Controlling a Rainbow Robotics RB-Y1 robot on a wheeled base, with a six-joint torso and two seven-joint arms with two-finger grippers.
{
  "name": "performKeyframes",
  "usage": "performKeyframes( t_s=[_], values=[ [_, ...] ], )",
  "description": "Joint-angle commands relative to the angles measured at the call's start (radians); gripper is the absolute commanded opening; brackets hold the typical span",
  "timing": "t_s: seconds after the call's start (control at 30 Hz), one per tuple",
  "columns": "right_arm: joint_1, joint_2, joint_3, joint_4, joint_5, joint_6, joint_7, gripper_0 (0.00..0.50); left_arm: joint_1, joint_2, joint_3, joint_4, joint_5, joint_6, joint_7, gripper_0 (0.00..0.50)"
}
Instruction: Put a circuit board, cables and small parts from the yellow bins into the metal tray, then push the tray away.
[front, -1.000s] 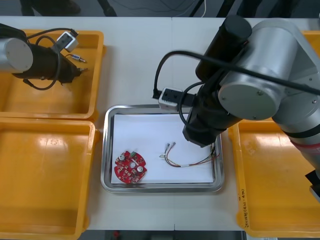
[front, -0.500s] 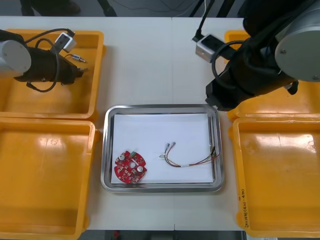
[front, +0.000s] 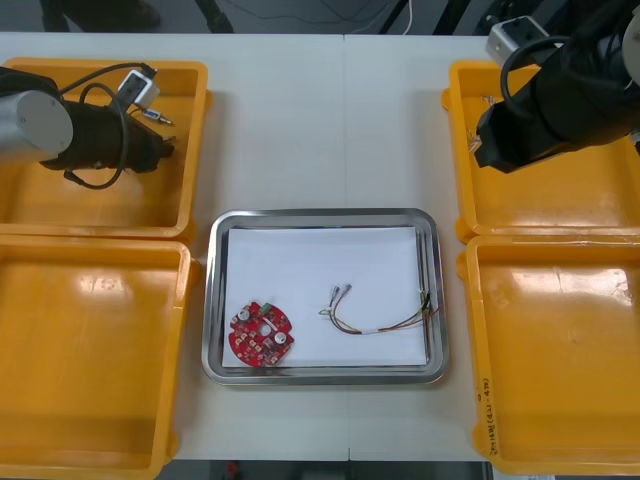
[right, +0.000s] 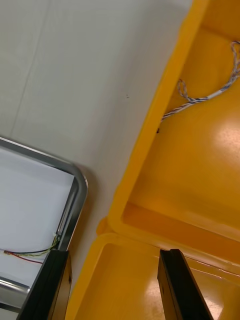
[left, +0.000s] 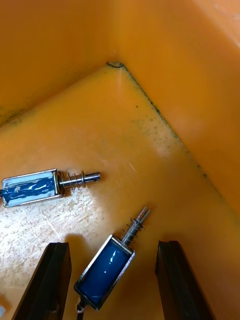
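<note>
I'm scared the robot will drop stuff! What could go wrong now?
The left hand is open around a small metal part that lies slanted; closing might twist it or let it slip. The right hand, open too, hangs over the rims of two yellow bins; going straight down, it could bump them. The blue and white cable lies farther in and is thin, so easy to miss.
</note>
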Motion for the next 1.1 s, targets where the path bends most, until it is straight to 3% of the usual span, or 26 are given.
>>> performKeyframes(
  t_s=[0.03, 0.07, 0.1, 0.13, 0.17, 0.5, 0.8, 1.0, 1.1],
  values=[
    [-0.039, -0.027, -0.105, 0.057, 0.04, 0.003, -0.007, 0.5, -0.039, 0.026, -0.007, 0.0, 0.018, -0.008, -0.019, 0.5],
    [-0.039, -0.025, -0.126, 0.082, 0.062, 0.003, -0.01, 0.5, -0.039, 0.026, -0.008, 0.003, 0.021, -0.007, -0.02, 0.378],
    [-0.039, -0.025, -0.126, 0.082, 0.062, 0.003, -0.01, 0.5, -0.039, 0.026, -0.008, 0.003, 0.021, -0.007, -0.02, 0.378],
    [-0.039, -0.025, -0.142, 0.108, 0.08, 0.003, -0.01, 0.5, -0.039, 0.026, -0.007, 0.007, 0.029, -0.007, -0.022, 0.05],
    [-0.039, -0.025, -0.146, 0.125, 0.091, 0.003, -0.011, 0.5, -0.039, 0.026, -0.007, 0.007, 0.03, -0.007, -0.025, 0.0],
    [-0.04, -0.022, -0.189, 0.275, 0.177, 0.003, -0.017, 0.5, -0.039, 0.032, -0.007, 0.007, 0.055, 0.013, -0.037, 0.0],
    [-0.042, 0.004, -0.263, 0.421, 0.22, 0.003, -0.028, 0.5, -0.046, 0.066, 0.056, -0.01, 0.056, 0.168, -0.042, 0.0],
    [-0.065, 0.024, -0.267, 0.473, 0.266, 0.003, -0.034, 0.5, -0.046, 0.067, 0.151, -0.017, 0.0, 0.286, -0.04, 0.0],
    [-0.086, 0.035, -0.269, 0.51, 0.278, 0.003, -0.043, 0.5, -0.046, 0.066, 0.208, -0.039, -0.065, 0.36, -0.027, 0.0]
  ],
)
